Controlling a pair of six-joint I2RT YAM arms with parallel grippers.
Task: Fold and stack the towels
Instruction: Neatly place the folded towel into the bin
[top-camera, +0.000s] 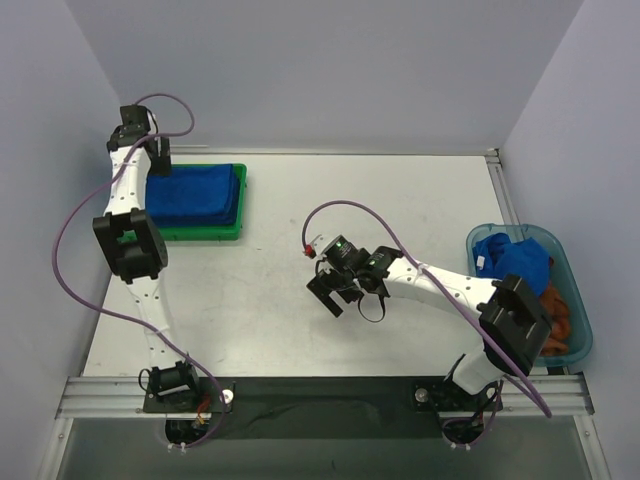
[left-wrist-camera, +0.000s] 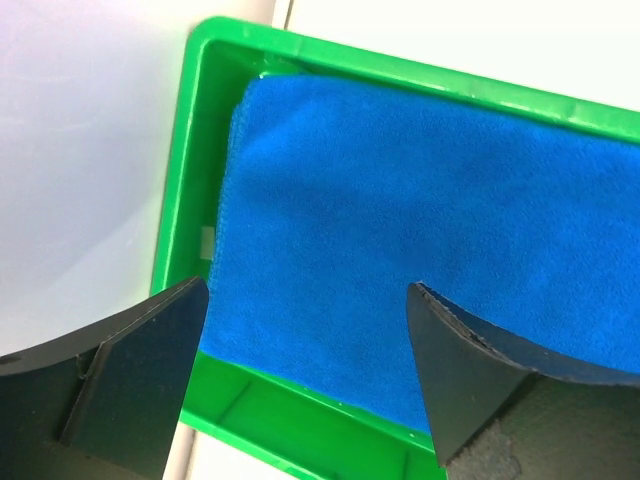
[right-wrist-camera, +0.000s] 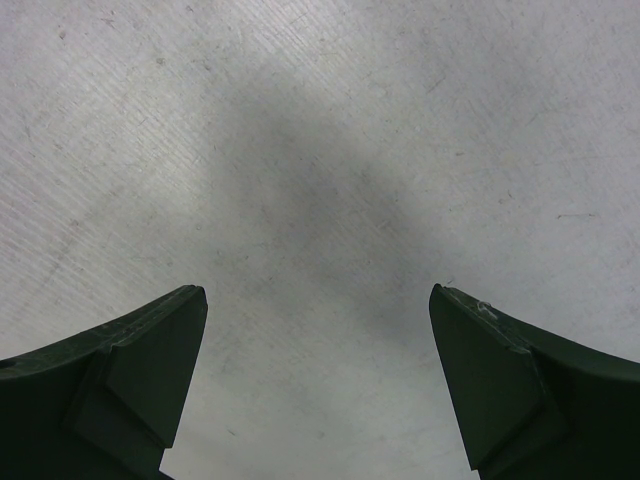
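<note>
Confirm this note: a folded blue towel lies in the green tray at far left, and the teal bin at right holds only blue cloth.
Wrong on one point: the top external view shows the teal bin holding a rust-brown towel beside the crumpled blue towel. The folded blue towel does lie in the green tray at far left.

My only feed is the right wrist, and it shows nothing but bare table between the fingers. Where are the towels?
Observer: A folded blue towel lies in the green tray at the far left.
Operator: Is the other arm holding it?
Observer: No. The left gripper hangs over that towel with its fingers spread wide, gripping nothing.
Operator: Anything not yet folded?
Observer: Yes. A crumpled blue towel and a rust-brown one sit in the teal bin at the right edge, beside your arm.
</note>
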